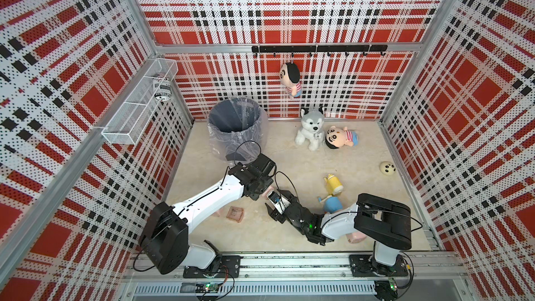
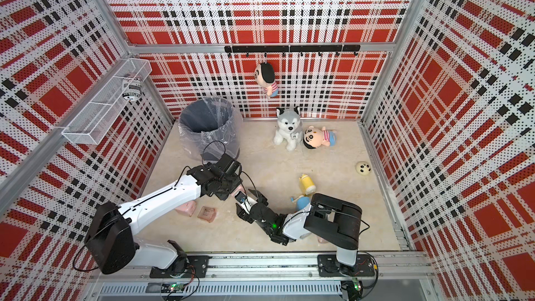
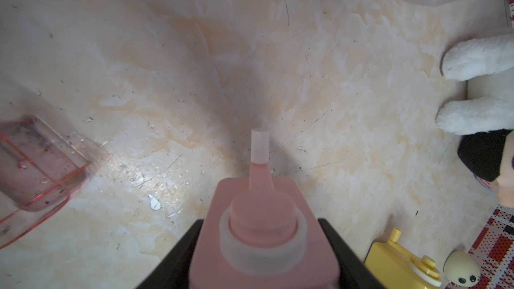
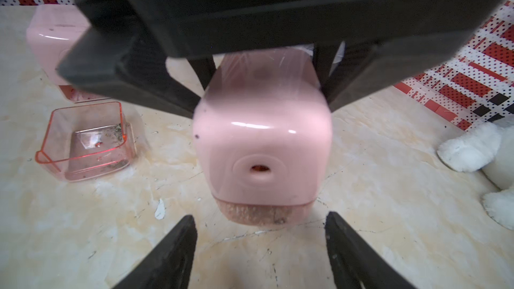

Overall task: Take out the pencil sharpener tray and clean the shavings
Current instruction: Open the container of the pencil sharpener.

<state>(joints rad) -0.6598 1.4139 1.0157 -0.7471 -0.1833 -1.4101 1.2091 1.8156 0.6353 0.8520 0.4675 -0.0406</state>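
Tray [image 4: 289, 211], full of shavings [image 4: 244, 215], sat undrawn in the sharpener [image 4: 262, 145] clamped by left gripper [image 3: 261, 222]; right gripper [image 4: 260, 216] jaws stood wide, untouching. Loose tray [image 1: 235, 214] lay at its eight o'clock.

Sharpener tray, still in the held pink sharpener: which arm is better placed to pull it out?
Likely right. The right gripper is open, facing the tray; the left gripper is shut on the sharpener.

1. From mid-floor [image 1: 304, 163], 12 o'clock at the back wall, I get a clear lane at 12 between bin [image 1: 236, 124] and husky plush [image 1: 311, 128].
2. Doll [image 1: 341, 138] at 1, panda ball [image 1: 388, 167] at 3, yellow toy [image 1: 334, 184] and blue toy [image 1: 333, 205] at 3–4 crowd that side.
3. Loose tray [image 1: 235, 214] lies at 8, beside my left arm [image 1: 208, 198].
4. Bare floor at 6–7, between it and my right arm [image 1: 335, 221].
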